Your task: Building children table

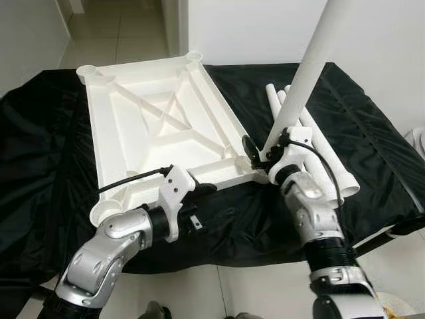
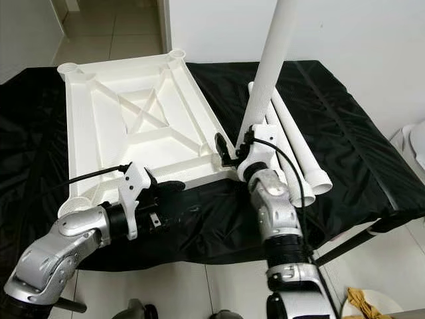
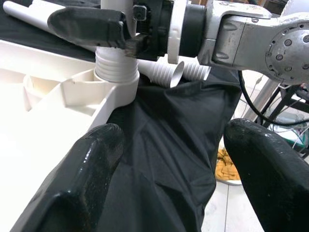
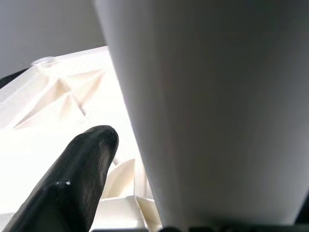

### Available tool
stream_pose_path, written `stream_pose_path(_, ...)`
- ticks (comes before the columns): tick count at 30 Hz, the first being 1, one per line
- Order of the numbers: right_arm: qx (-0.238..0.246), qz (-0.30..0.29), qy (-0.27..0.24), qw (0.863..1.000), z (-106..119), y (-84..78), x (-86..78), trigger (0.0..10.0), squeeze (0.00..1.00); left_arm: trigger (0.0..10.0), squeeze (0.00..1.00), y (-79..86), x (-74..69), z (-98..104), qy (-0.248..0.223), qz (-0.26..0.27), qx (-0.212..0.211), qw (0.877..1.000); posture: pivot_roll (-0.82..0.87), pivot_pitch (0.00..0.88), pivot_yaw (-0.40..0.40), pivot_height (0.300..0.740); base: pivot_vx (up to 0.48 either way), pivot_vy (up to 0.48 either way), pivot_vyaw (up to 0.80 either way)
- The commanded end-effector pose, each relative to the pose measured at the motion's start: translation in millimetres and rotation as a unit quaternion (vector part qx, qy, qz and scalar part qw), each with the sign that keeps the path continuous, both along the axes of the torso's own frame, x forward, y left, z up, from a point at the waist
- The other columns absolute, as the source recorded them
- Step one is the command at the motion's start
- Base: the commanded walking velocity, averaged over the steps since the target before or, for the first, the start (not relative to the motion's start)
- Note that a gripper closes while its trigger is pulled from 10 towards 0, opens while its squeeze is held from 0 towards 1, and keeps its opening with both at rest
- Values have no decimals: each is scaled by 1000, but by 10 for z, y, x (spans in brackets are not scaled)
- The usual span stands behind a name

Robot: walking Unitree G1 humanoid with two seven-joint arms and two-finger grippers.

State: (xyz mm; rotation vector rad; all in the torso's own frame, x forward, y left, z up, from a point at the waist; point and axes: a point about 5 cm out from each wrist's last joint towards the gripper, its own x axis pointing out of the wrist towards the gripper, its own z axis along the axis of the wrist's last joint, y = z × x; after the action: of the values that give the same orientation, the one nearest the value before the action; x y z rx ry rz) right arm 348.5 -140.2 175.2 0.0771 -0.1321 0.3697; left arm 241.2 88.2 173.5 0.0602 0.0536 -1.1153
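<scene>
White plastic, ribs up: the tabletop [image 1: 159, 126] lies upside down on a black cloth [image 1: 372, 133] spread over a low stand, round sockets at its corners. The right gripper [image 1: 260, 151] is open around a long white leg [image 1: 309, 73], which stands nearly upright, leaning a little, with its threaded foot set in the near right corner socket [image 3: 116, 77]. One black finger [image 4: 77, 179] stands clear of the leg's side in the right wrist view. Three more legs [image 1: 325, 149] lie together on the cloth just beside that corner, on the robot's right.

The left gripper [image 1: 199, 199] hovers at the tabletop's near edge, its fingers [image 3: 82, 179] spread apart with nothing between them but creased cloth below. A black cable [image 1: 133, 176] loops from its wrist over the tabletop's rim. Tiled floor [image 1: 119, 30] shows beyond the stand.
</scene>
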Motion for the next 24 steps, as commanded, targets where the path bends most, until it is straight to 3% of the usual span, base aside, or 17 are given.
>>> stream_pose_path(1, -18, 47, -7, 999, 34, 20, 5, 10000, 0, 10000, 0, 9, 20, -29, 3, 15, 3, 1000, -54, 88, -1, 740, 0, 0, 0)
stream_pose_path(8, -58, 111, -5, 992, 44, -165, 15, 10000, 0, 10000, 0, 19, 17, -22, 2, 18, 3, 1000, -46, 88, 0, 740, 0, 0, 0)
stream_pose_path(12, -103, 133, 21, 986, -52, -344, 34, 9765, 0, 10000, 0, 34, 25, -16, 1, 21, 4, 1000, -39, 84, -3, 740, 0, 0, 0)
stream_pose_path(13, -105, 135, 24, 985, -65, -363, 33, 8745, 0, 10000, 0, 35, 26, -15, 1, 22, 4, 1000, -39, 84, -3, 740, 0, 0, 0)
stream_pose_path(14, -105, 135, 24, 985, -65, -363, 33, 8745, 0, 10000, 0, 35, 26, -15, 1, 22, 4, 1000, -39, 84, -3, 740, 0, 0, 0)
stream_pose_path(15, -106, 134, 28, 985, -83, -387, 32, 2431, 0, 10000, 0, 38, 26, -14, 0, 22, 4, 1000, -37, 83, -3, 740, 0, 0, 0)
stream_pose_path(17, -107, 134, 31, 985, -95, -402, 30, 2431, 0, 10000, 0, 41, 26, -13, 0, 23, 4, 1000, -37, 83, -3, 740, 0, 0, 0)
stream_pose_path(18, -108, 138, 37, 984, -117, -415, 22, 0, 0, 10000, 0, 45, 27, -14, 0, 23, 5, 1000, -33, 82, -2, 740, 0, 0, 0)
stream_pose_path(24, -107, 147, 44, 982, -168, -414, 0, 0, 0, 10000, 0, 60, 26, -13, 0, 25, 6, 1000, -28, 78, 0, 740, 0, 0, 0)
